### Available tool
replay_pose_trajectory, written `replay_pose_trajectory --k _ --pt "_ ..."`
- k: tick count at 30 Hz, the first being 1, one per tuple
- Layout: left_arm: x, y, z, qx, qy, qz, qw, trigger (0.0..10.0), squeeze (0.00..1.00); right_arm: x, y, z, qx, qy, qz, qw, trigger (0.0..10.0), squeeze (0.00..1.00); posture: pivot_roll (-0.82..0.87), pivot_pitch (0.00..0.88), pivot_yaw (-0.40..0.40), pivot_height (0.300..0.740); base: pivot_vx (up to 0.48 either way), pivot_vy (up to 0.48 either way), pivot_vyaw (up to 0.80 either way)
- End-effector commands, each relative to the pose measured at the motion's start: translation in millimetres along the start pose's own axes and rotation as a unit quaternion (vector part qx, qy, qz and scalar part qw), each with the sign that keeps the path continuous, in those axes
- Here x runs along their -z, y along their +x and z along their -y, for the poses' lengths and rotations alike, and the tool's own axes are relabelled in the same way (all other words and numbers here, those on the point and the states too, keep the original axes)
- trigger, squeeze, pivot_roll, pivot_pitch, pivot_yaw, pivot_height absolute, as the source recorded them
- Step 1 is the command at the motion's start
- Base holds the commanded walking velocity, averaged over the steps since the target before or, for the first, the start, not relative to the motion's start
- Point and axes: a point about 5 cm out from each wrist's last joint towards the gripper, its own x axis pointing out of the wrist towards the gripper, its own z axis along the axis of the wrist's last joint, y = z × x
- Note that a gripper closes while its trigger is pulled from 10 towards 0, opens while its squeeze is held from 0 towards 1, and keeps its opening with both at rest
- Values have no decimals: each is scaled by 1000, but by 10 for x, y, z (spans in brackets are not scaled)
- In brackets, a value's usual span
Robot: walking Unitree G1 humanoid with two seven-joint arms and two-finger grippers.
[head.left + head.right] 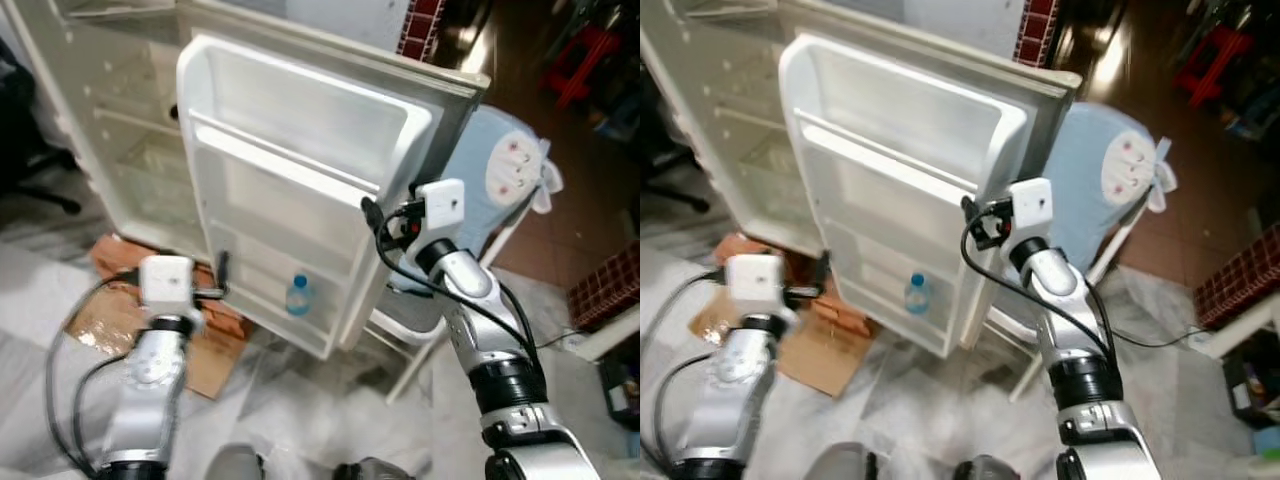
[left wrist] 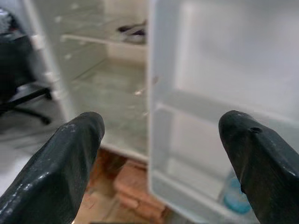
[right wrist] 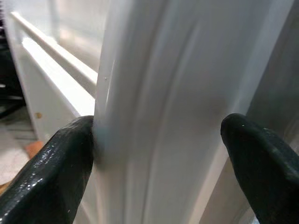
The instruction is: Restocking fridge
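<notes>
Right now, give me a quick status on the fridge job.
Right gripper open, straddling fridge door edge. Left gripper open, empty, low by the door. One bottle in bottom door shelf. Chair behind door.

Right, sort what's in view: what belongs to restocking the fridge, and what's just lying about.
Job:
fridge, open
fridge door, its edge between the right gripper's open jaws
water bottle in the lowest door shelf
left gripper, open and empty

Lying about:
cardboard
blue-backed chair
</notes>
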Motion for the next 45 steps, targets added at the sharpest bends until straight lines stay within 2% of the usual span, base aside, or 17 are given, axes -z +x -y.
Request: replay_pose_trajectory --k 1,3,5,8,9,11,12,13,15,20,24,25,28,34,39,40,45 --pt "-13 0 39 8 1 0 1000 10000 0 22 -73 130 -15 13 -10 1000 10000 0 46 80 -64 740 0 0 0" --pt "-11 -6 38 7 2 -1 1000 10000 0 76 -157 18 -117 33 -33 992 10000 0 45 82 -65 740 0 0 0" --pt "-11 -7 37 7 2 -1 1000 10000 0 90 -183 -5 -138 40 -38 989 10000 0 45 82 -65 740 0 0 0" --pt "-8 -3 38 7 1 -3 1000 10000 0 205 -370 -33 -234 33 -78 969 10000 0 42 83 -66 740 0 0 0" --pt "-8 -3 38 7 1 -3 1000 10000 0 205 -370 -33 -234 33 -78 969 10000 0 42 83 -66 740 0 0 0" --pt "-5 -2 48 8 2 -3 1000 10000 0 361 -408 97 -219 -37 -123 967 10000 0 42 83 -64 740 0 0 0" --pt "-5 -2 48 8 2 -3 1000 10000 0 361 -408 97 -219 -37 -123 967 10000 0 42 83 -64 740 0 0 0" --pt "-5 -2 47 9 3 -4 1000 10000 0 443 -394 202 -192 -85 -156 965 10000 0 42 83 -64 740 0 0 0" --pt "-6 -1 45 9 4 -5 1000 10000 0 479 -387 278 -187 -120 -181 958 10000 0 49 82 -60 740 0 0 0" --pt "-8 -5 10 9 9 -7 1000 10000 0 490 -381 470 -182 -177 -233 939 10000 0 63 80 -62 740 0 0 0" --pt "7 -20 -30 3 11 -10 1000 10000 0 544 -418 706 -151 -262 -299 905 10000 0 71 78 -68 740 0 0 0" --pt "7 -20 -30 3 11 -10 1000 10000 0 544 -418 706 -151 -262 -299 905 10000 0 71 78 -68 740 0 0 0" --pt "15 -26 -17 3 11 -11 1000 10000 0 495 -370 897 -73 -297 -318 897 10000 0 73 74 -68 740 0 0 0" --pt "11 -13 3 7 12 -12 1000 10000 0 222 -134 996 74 -308 -243 917 10000 0 72 71 -64 740 0 0 0" --pt "-7 10 4 8 14 -11 1000 10000 0 -123 163 868 157 -199 -114 961 10000 0 78 69 -61 740 0 0 0" --pt "-7 10 4 8 14 -11 1000 10000 0 -123 163 868 157 -199 -114 961 10000 0 78 69 -61 740 0 0 0" --pt "22 -4 -13 -4 4 -20 1000 10000 0 -325 364 649 161 -92 -24 982 10000 0 78 71 -64 740 0 0 0"
